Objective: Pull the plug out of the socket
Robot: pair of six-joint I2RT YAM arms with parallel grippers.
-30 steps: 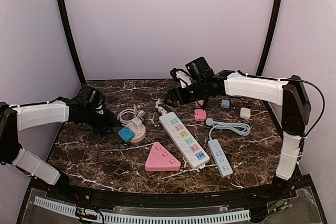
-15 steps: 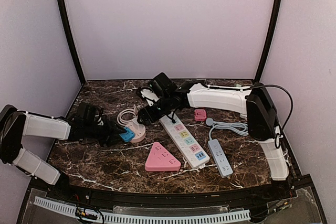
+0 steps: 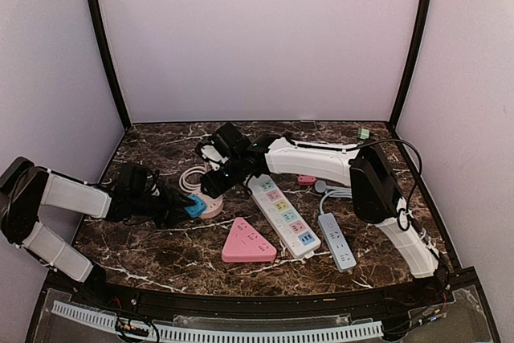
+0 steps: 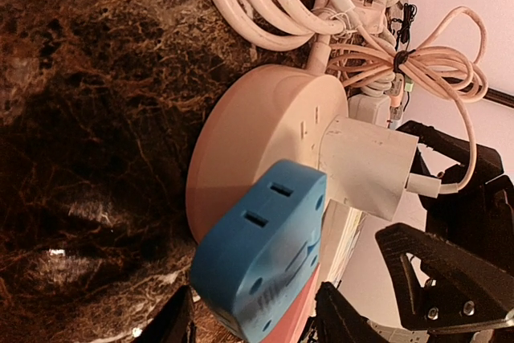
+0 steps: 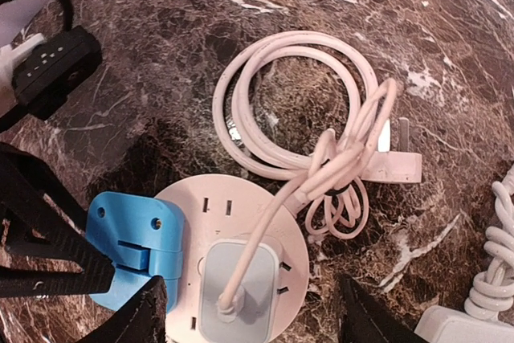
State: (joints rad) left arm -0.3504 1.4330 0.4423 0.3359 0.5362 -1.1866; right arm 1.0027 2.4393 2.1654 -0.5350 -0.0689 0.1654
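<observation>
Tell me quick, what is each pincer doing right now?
Left pincer: part open around the blue plug.
Right pincer: open, holding nothing.

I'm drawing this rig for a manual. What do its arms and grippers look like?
Both arms match: the left arm and right arm have white shells on their long links, with black joints and wrists. A thin black cable loops beside the right arm's elbow. The fingers are matte black; no markings are readable.
</observation>
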